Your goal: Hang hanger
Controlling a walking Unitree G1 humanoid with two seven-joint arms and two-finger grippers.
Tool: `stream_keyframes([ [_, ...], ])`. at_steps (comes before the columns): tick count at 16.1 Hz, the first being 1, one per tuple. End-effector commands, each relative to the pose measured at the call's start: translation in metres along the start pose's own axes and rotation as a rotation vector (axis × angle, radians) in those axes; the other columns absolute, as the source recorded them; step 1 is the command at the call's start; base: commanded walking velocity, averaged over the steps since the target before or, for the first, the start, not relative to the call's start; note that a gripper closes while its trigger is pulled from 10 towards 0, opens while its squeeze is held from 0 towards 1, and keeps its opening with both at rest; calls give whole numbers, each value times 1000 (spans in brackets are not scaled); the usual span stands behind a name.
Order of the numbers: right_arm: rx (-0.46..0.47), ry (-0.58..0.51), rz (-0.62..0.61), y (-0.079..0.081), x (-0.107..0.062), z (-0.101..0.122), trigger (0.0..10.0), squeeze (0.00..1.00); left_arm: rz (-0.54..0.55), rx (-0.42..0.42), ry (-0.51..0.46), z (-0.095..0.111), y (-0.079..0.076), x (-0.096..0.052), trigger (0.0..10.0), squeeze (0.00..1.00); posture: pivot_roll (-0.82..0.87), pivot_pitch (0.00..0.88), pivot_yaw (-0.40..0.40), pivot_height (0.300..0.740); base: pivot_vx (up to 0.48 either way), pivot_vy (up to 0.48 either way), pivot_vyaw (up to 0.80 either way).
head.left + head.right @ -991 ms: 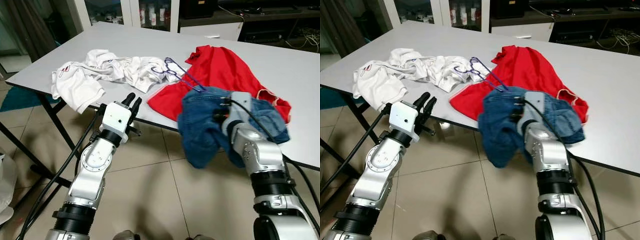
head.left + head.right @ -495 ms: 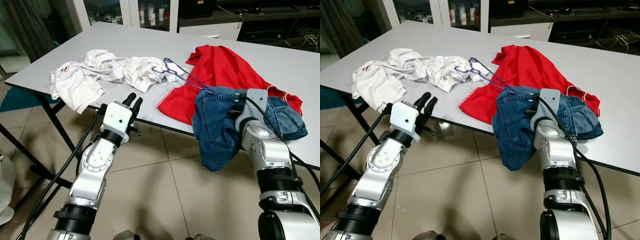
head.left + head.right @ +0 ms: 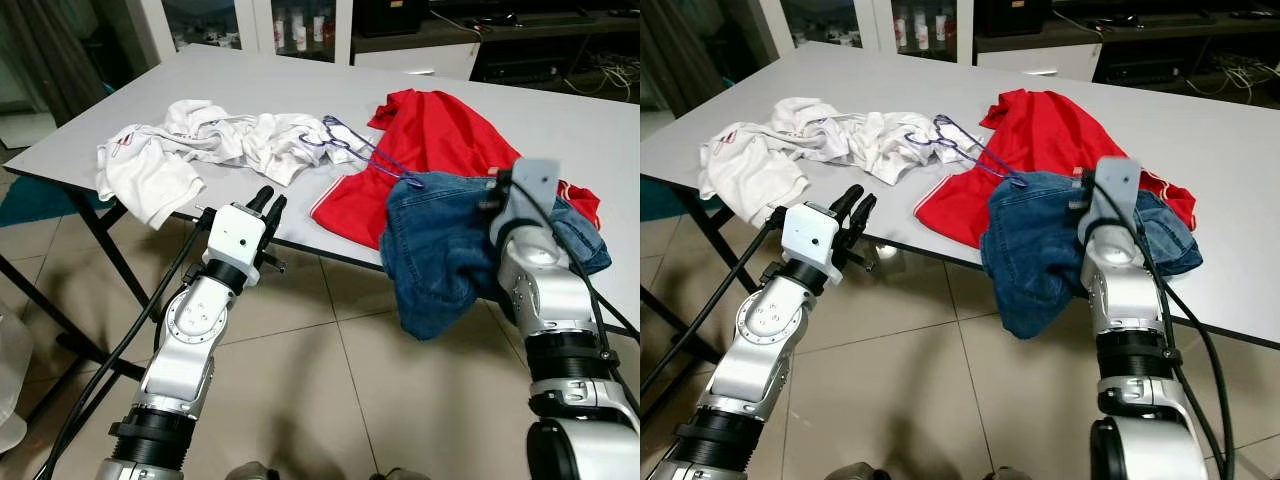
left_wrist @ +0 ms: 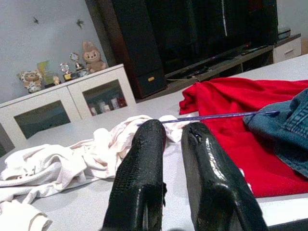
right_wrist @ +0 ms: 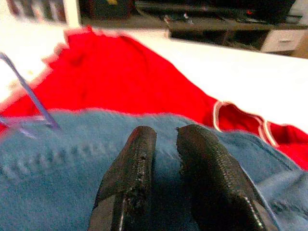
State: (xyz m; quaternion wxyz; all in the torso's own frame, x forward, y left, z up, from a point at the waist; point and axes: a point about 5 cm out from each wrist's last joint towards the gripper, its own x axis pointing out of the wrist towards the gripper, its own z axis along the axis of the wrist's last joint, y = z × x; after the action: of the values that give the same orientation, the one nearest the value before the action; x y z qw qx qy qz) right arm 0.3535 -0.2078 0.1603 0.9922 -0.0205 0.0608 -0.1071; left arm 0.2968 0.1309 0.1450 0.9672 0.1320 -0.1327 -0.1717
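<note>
A purple wire hanger [image 3: 362, 150] lies on the grey table [image 3: 240, 75], across a crumpled white shirt [image 3: 215, 140] and a red shirt [image 3: 440, 135]. Its far end is on top of blue jeans [image 3: 450, 245] that drape over the table's front edge. My right gripper [image 5: 166, 132] hovers low over the jeans, fingers shut with nothing between them. The hanger [image 5: 30, 98] shows off to one side of it. My left gripper [image 3: 268, 197] is a little open and holds nothing, just in front of the table edge below the white shirt.
White cabinets with glass doors [image 3: 260, 20] and a dark media unit [image 3: 530, 30] stand beyond the table. Black table legs [image 3: 95, 215] and a tiled floor [image 3: 330, 380] lie below. Cables trail from both arms.
My right arm has swung to the right and lifted its wrist. The jeans and the red shirt's near edge shifted right with it. The left arm has stayed put.
</note>
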Motion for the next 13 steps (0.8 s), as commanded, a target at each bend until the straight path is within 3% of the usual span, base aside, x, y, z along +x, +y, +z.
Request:
stream_keyframes([
  [1,62,-76,126,16,-4,16,10000,0,5,-1,0,1,2,-1,10000,0,-98,0,58,740,0,0,0],
  [2,146,-122,288,36,-12,26,10000,0,2,-2,1,2,2,-1,10000,0,-99,0,58,740,0,0,0],
  [4,198,-141,408,50,-19,31,10000,0,-1,-3,1,2,1,0,10000,0,-99,0,58,740,0,0,0],
  [7,212,8,648,74,-33,13,10000,0,-1,-6,-1,2,1,0,10000,0,-99,0,58,740,0,0,0],
  [11,116,156,596,71,-30,-13,10000,0,3,-8,0,2,0,0,10000,0,-93,0,51,740,0,0,0],
  [13,93,235,486,57,-23,-25,10000,0,3,-8,1,2,0,-1,10000,0,-92,0,51,740,0,0,0],
])
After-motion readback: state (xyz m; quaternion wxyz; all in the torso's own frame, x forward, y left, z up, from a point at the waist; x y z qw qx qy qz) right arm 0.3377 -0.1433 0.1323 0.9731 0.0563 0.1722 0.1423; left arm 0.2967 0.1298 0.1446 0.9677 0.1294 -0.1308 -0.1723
